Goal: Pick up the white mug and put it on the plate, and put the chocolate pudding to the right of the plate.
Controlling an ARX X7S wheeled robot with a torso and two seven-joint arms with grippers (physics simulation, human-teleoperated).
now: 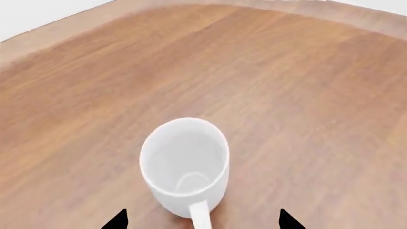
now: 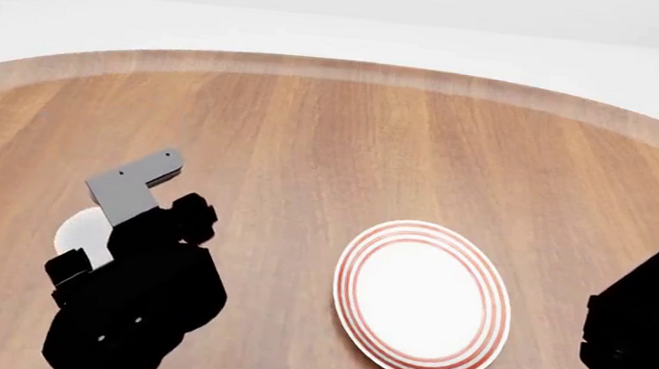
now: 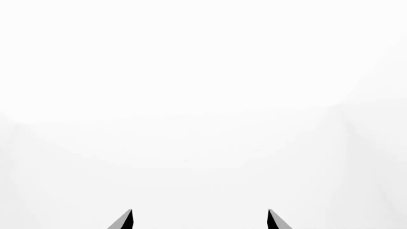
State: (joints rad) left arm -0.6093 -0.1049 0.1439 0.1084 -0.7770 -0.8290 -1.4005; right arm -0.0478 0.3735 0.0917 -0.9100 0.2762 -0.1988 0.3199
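1. The white mug (image 1: 184, 164) stands upright on the wooden table (image 1: 286, 86), its handle pointing toward the left gripper (image 1: 202, 220)
2. Left jaws are spread wide, one tip on either side of the handle, not touching it
3. The plate (image 2: 422, 298) lies well to the mug's right
4. Right gripper (image 3: 199, 219) jaws are apart, facing blank white

White mug (image 2: 77, 232) partly hidden behind left arm; pudding cropped.
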